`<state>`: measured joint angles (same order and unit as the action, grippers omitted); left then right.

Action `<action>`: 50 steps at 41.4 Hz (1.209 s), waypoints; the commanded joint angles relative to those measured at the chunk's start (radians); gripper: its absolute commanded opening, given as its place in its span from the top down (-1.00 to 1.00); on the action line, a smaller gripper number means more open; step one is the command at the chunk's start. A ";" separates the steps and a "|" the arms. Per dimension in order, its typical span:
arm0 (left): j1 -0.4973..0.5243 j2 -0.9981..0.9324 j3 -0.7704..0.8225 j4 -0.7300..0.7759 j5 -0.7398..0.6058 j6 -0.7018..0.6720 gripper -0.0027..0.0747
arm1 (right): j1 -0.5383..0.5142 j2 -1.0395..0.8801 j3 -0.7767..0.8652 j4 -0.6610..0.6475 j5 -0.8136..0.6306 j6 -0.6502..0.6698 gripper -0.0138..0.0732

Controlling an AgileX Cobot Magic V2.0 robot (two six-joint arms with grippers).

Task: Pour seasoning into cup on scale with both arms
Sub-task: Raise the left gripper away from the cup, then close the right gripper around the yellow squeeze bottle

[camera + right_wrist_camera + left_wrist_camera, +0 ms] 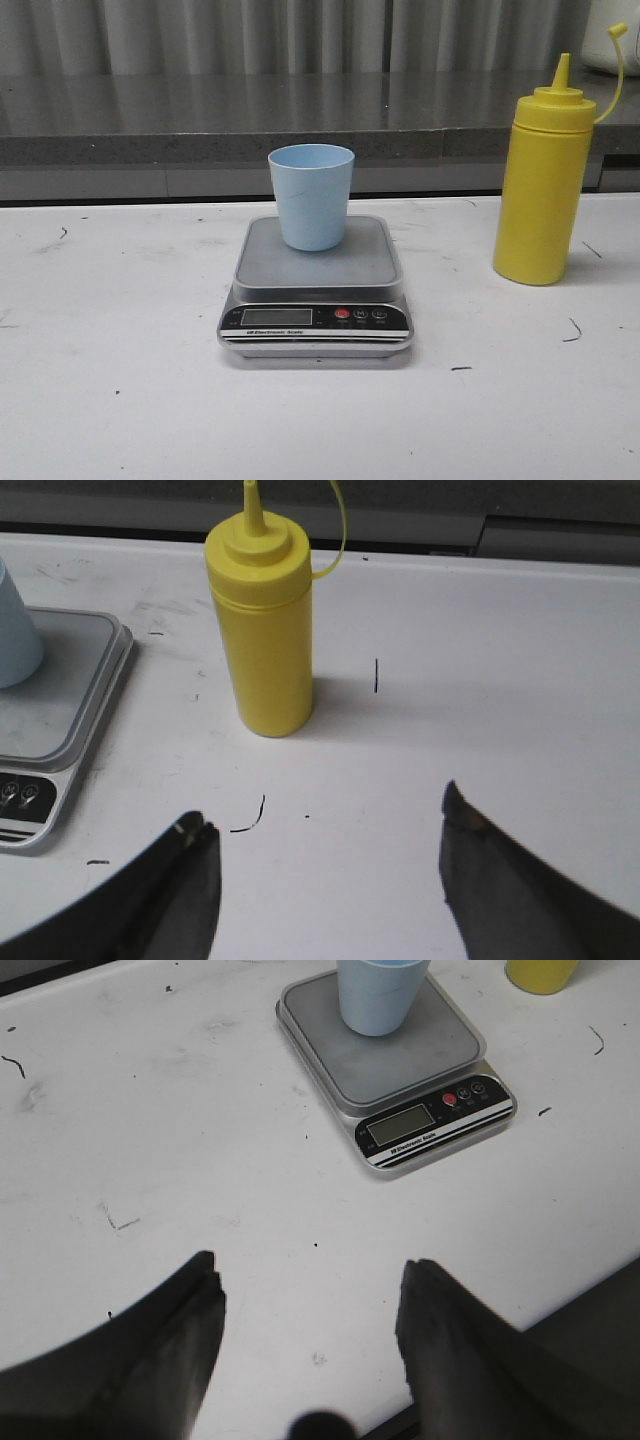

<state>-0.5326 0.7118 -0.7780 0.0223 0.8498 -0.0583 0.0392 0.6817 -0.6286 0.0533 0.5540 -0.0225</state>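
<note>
The pale blue cup [311, 196] stands upright on the steel platform of the silver-grey scale [315, 290] at the table's middle. The yellow seasoning bottle [544, 180] stands upright to the right of the scale, its cap hanging off on its tether. Neither arm shows in the front view. My left gripper [310, 1265] is open and empty over bare table, short of the scale [400, 1060] and cup [380, 995]. My right gripper [325, 805] is open and empty, short of the bottle [262, 620], with the scale's edge [60, 710] beside it.
A grey ledge [300, 130] runs along the back of the white table [120, 400]. The table's surface has small black marks. The table's near edge [600, 1295] shows beside my left gripper.
</note>
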 commanded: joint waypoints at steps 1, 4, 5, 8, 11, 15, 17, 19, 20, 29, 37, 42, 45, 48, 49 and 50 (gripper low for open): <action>-0.007 -0.004 -0.025 0.001 -0.065 -0.004 -0.07 | -0.006 0.023 -0.034 -0.008 -0.094 -0.009 -0.57; -0.007 -0.004 -0.025 0.001 -0.065 -0.004 -0.07 | -0.006 0.048 -0.034 -0.008 -0.101 -0.009 -0.77; -0.007 -0.004 -0.025 0.001 -0.065 -0.004 -0.07 | -0.006 0.058 -0.034 -0.008 -0.104 -0.009 -0.81; -0.007 -0.004 -0.025 0.001 -0.065 -0.004 -0.07 | -0.005 0.095 -0.034 0.008 -0.106 -0.009 -0.83; -0.007 -0.004 -0.025 0.001 -0.065 -0.004 -0.07 | -0.005 0.128 -0.034 0.050 -0.109 -0.009 -0.81; -0.007 -0.004 -0.025 0.001 -0.065 -0.004 -0.07 | 0.012 0.172 -0.033 0.069 -0.125 -0.009 -0.80; -0.007 -0.004 -0.025 0.001 -0.065 -0.004 -0.07 | 0.031 0.199 -0.026 0.069 -0.151 -0.009 -0.80; -0.007 -0.004 -0.025 0.001 -0.065 -0.004 -0.07 | 0.051 0.227 -0.007 0.068 -0.198 -0.009 -0.80; -0.007 -0.004 -0.025 0.001 -0.065 -0.004 -0.07 | 0.065 0.239 0.005 0.068 -0.226 -0.009 -0.80; -0.007 -0.004 -0.025 0.001 -0.065 -0.004 -0.07 | 0.124 0.337 0.219 0.068 -0.694 -0.009 -0.80; -0.007 -0.004 -0.025 0.001 -0.065 -0.004 -0.07 | 0.124 0.469 0.302 0.068 -1.014 0.002 -0.80; -0.007 -0.004 -0.025 0.001 -0.065 -0.004 -0.07 | 0.124 0.588 0.300 0.066 -1.159 0.002 -0.80; -0.007 -0.004 -0.025 0.001 -0.065 -0.004 -0.07 | 0.124 0.661 0.300 0.059 -1.260 0.002 -0.80; -0.007 -0.004 -0.025 0.001 -0.065 -0.004 -0.07 | 0.124 0.733 0.300 0.045 -1.380 0.002 -0.80; -0.007 -0.004 -0.025 0.001 -0.065 -0.004 -0.07 | 0.124 0.759 0.300 0.036 -1.430 0.002 -0.80; -0.007 -0.004 -0.025 0.001 -0.065 -0.004 -0.07 | 0.124 0.778 0.300 0.026 -1.465 0.002 -0.80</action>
<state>-0.5326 0.7118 -0.7780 0.0223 0.8498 -0.0583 0.1636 1.4125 -0.3097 0.1137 -0.6879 -0.0207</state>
